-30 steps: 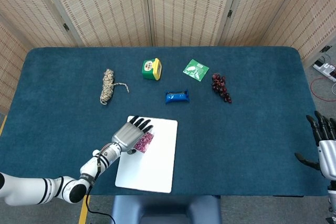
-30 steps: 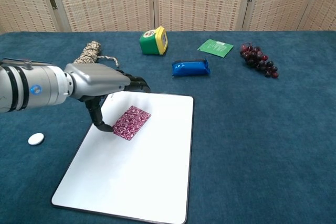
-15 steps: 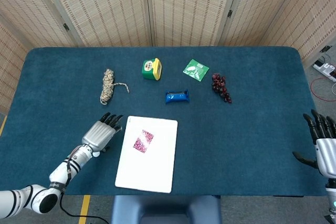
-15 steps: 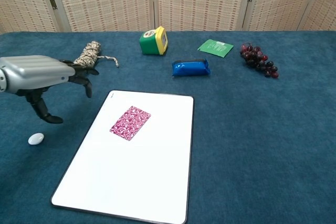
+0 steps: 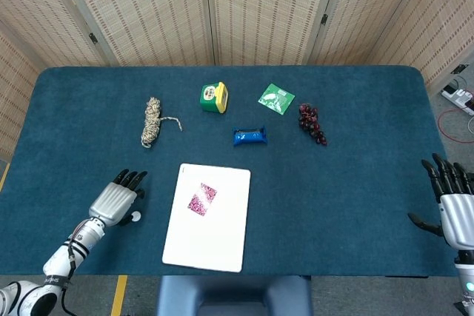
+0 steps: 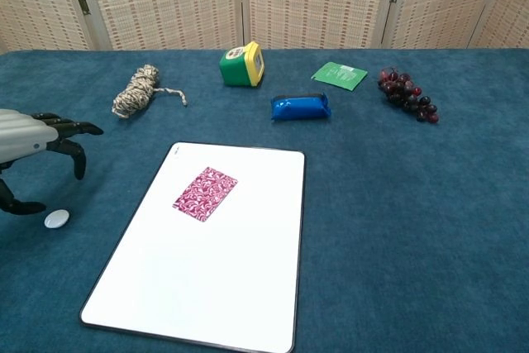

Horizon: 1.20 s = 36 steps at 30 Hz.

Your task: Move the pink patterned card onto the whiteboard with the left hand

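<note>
The pink patterned card (image 5: 201, 199) (image 6: 205, 193) lies flat on the upper part of the whiteboard (image 5: 215, 238) (image 6: 231, 270). Nothing touches it. My left hand (image 5: 115, 199) (image 6: 33, 146) hovers over the blue cloth well to the left of the board, fingers apart and empty. My right hand (image 5: 453, 201) stands at the table's right edge, fingers spread, holding nothing; the chest view does not show it.
A small white disc (image 6: 56, 219) (image 5: 135, 217) lies just under my left hand. Across the back lie a rope bundle (image 5: 152, 121), a yellow-green box (image 5: 214, 98), a blue packet (image 5: 249, 136), a green sachet (image 5: 276, 98) and dark grapes (image 5: 312, 123).
My left hand let go of the card on the whiteboard and drew back to the left, off the board. The card stayed put. The right hand barely shifted.
</note>
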Each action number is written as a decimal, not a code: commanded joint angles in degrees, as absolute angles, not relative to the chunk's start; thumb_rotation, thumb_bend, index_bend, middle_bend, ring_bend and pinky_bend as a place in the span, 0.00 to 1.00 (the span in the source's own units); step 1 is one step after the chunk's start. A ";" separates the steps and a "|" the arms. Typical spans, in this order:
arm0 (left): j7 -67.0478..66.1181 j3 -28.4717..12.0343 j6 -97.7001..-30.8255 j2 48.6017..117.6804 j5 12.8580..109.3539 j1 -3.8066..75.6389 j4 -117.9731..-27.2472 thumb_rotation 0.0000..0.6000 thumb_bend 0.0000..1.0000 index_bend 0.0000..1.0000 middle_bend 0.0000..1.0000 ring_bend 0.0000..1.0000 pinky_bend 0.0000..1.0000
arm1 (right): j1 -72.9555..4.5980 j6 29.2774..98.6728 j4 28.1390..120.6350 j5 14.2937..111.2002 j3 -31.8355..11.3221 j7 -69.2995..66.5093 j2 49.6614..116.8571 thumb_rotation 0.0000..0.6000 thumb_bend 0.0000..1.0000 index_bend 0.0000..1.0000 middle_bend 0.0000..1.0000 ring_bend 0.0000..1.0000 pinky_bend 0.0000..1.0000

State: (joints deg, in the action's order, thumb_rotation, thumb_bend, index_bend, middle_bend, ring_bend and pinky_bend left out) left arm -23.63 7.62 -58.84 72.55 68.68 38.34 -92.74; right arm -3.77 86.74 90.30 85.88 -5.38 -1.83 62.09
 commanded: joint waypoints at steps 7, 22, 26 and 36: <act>-22.00 7.48 -59.12 74.08 70.53 35.46 -91.52 1.00 0.34 0.40 0.01 0.00 0.00 | -3.77 87.00 90.22 86.13 -5.35 -2.03 62.07 1.00 0.11 0.00 0.00 0.05 0.00; -23.20 5.35 -57.31 76.91 71.41 34.50 -88.71 1.00 0.34 0.44 0.03 0.00 0.00 | -3.26 87.70 90.51 86.21 -5.09 -1.88 62.02 1.00 0.11 0.00 0.00 0.05 0.00; -23.08 5.12 -57.15 77.23 71.63 34.03 -88.04 1.00 0.34 0.45 0.03 0.00 0.00 | -3.35 87.54 90.62 86.16 -5.12 -1.80 62.00 1.00 0.11 0.00 0.00 0.05 0.00; -22.26 4.47 -56.75 77.79 72.16 33.02 -86.92 1.00 0.34 0.47 0.04 0.00 0.00 | -3.46 87.38 90.94 86.07 -5.14 -1.36 61.98 1.00 0.11 0.00 0.00 0.05 0.00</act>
